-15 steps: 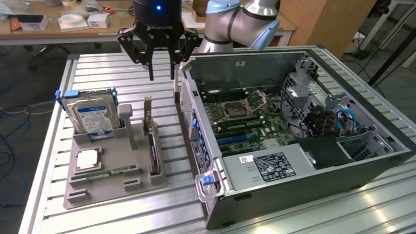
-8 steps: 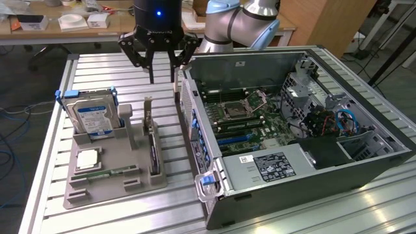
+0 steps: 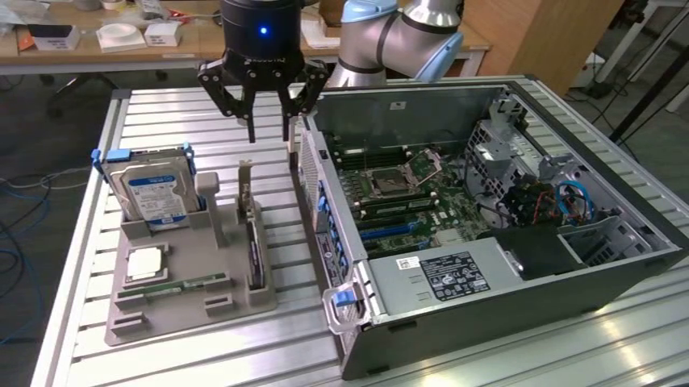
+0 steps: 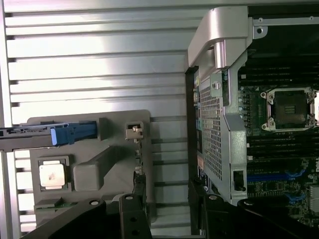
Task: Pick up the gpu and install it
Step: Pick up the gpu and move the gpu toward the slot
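The gpu (image 3: 254, 246) is a thin dark card standing on edge in a slot of the grey holder (image 3: 189, 310), its silver bracket (image 3: 244, 184) at the far end. In the wrist view the gpu (image 4: 140, 175) appears edge-on from above, bracket (image 4: 133, 132) toward the holder's end. My gripper (image 3: 269, 139) hangs open in the air above and a little beyond the bracket end, nothing between its fingers. The wrist view shows my gripper (image 4: 167, 219) with one finger (image 4: 132, 219) over the card's line and the other finger (image 4: 205, 214) by the case wall.
An open computer case (image 3: 603, 282) lies at the exterior view's right, motherboard and CPU socket (image 3: 388, 181) exposed. The holder also carries a hard drive (image 3: 156, 193) with a blue-white label, a processor chip (image 3: 145, 264) and a green memory stick (image 3: 196, 282). All rest on a slatted metal table (image 3: 173, 105).
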`<state>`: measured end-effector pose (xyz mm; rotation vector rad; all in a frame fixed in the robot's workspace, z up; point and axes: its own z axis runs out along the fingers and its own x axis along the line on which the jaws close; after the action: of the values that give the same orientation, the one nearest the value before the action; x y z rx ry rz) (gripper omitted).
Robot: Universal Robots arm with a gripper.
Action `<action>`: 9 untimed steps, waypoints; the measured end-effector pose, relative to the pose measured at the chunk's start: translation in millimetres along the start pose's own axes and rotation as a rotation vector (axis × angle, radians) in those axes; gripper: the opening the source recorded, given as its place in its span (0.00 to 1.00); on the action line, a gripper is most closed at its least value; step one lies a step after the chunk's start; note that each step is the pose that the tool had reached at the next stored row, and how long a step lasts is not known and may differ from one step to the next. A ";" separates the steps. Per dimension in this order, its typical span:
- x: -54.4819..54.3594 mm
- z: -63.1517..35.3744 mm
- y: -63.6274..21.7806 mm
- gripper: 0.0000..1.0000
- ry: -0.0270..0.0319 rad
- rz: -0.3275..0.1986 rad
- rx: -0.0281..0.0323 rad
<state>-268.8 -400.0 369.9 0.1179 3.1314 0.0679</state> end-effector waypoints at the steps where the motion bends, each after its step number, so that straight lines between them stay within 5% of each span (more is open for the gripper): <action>1: 0.0 0.0 0.0 0.47 0.0000 0.000 0.0000; 9: 0.0 0.1 0.0 0.47 -0.0002 0.000 -0.0002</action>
<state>-268.8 -400.0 369.7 0.1178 3.1313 0.0682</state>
